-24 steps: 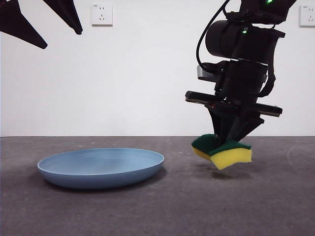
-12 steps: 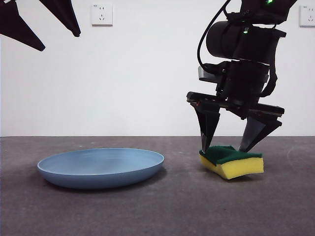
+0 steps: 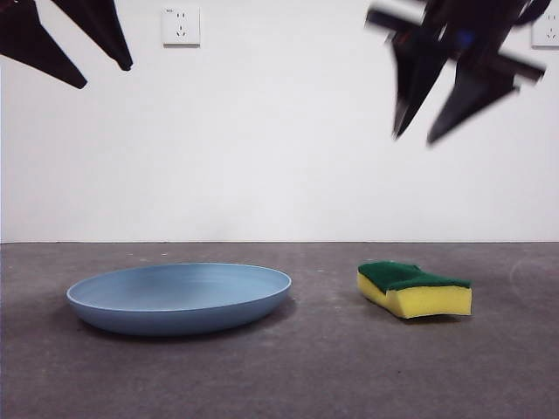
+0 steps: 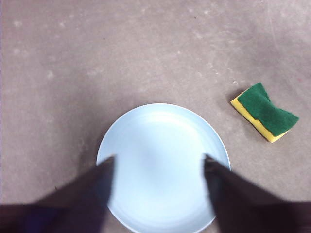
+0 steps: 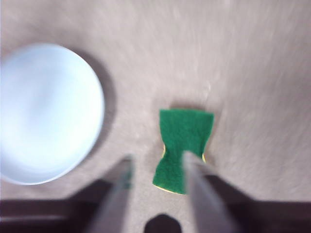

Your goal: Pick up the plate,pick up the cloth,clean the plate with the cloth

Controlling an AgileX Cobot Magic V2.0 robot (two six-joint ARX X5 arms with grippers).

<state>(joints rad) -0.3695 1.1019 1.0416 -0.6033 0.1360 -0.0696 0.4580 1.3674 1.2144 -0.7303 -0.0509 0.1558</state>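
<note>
The left end effector (image 3: 100,74) hangs high with its jaws spread apart and nothing between them; directly beneath it the plate (image 3: 179,298) lies flat on the table (image 3: 279,375). Beside the plate, apart from it, the cloth (image 3: 415,289) rests on the table, green side up. Well above the cloth, the right end effector (image 3: 417,137) is blurred, jaws parted and empty.

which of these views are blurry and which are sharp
Front view: plate and sponge are sharp, but the right gripper at the upper right is smeared by motion blur. Right wrist view: the whole picture is soft and streaked. Left wrist view: sharp on the table, with only the left gripper near the lens soft-edged.
</note>
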